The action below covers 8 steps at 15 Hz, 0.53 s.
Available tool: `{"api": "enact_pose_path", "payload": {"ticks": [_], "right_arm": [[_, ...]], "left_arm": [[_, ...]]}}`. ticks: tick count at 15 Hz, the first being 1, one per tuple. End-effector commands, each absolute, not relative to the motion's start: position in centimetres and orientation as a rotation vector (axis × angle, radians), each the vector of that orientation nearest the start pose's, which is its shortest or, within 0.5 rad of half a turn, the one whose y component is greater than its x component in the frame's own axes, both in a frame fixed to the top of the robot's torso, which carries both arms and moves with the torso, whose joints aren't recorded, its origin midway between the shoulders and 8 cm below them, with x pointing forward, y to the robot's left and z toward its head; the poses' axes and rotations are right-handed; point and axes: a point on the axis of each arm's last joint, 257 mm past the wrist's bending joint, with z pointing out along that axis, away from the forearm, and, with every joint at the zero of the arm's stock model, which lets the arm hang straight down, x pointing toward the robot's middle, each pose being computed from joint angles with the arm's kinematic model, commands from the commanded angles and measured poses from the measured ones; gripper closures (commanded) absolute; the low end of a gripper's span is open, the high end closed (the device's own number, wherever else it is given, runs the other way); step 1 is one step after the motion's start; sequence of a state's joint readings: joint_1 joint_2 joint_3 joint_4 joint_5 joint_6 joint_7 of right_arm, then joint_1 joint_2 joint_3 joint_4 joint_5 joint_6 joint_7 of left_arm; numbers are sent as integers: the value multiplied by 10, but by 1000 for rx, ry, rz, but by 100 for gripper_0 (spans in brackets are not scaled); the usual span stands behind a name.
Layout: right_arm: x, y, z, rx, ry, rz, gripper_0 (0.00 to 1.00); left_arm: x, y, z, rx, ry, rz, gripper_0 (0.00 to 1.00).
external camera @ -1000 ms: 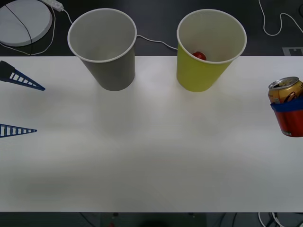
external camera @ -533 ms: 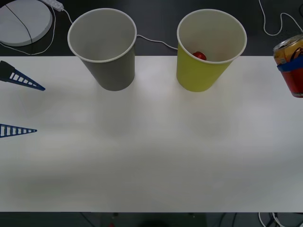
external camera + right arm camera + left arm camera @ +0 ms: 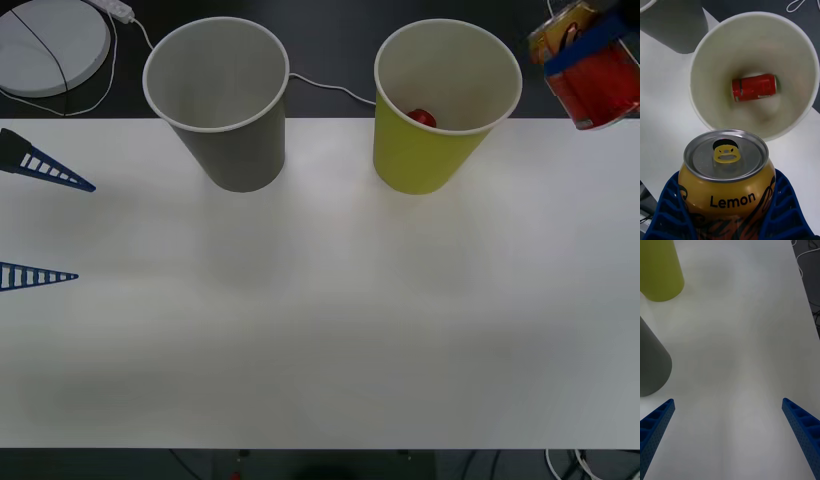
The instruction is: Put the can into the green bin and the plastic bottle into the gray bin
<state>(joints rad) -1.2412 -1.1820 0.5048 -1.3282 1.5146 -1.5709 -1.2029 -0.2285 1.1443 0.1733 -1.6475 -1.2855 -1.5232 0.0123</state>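
Note:
My right gripper [image 3: 588,55] is shut on the can [image 3: 592,85], a red-and-gold "Lemon" drink can [image 3: 728,176] held up in the air just right of the green bin [image 3: 420,160]. In the right wrist view the green bin's white inside [image 3: 707,75] lies just beyond the can's top. A small red can [image 3: 754,87] lies on its side at the bottom of that bin [image 3: 421,117]. The gray bin [image 3: 235,150] stands to the left of the green one. My left gripper [image 3: 85,232] hangs open at the table's left edge. The plastic bottle is out of view.
A round white device [image 3: 50,40] and cables [image 3: 325,88] lie on the dark surface behind the white table [image 3: 320,330]. In the left wrist view the gray bin [image 3: 651,363] and green bin [image 3: 660,270] stand off to one side of the open left gripper [image 3: 728,401].
My right gripper has carried the can upward and away from me, then leftward, from the table's right edge to beside the green bin's rim. The left arm has not moved.

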Motion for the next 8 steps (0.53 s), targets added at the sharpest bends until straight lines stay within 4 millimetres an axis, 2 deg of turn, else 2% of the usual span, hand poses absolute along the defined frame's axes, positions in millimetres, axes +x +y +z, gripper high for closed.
{"api": "enact_pose_path", "payload": {"ticks": [1, 3, 5, 8], "right_arm": [[539, -239, 45, -1067, 2319, 159, 100], [555, -226, 45, -1061, 2317, 128, 100], [566, -217, 41, -1088, 2308, 102, 100], [579, -193, 36, -1096, 2303, 129, 100]], "left_arm": [[390, 307, -105, 1813, 1483, -271, 0], [390, 307, -105, 1813, 1483, -271, 0], [390, 307, -105, 1813, 1483, -271, 0], [390, 307, -105, 1813, 1483, -271, 0]]}}
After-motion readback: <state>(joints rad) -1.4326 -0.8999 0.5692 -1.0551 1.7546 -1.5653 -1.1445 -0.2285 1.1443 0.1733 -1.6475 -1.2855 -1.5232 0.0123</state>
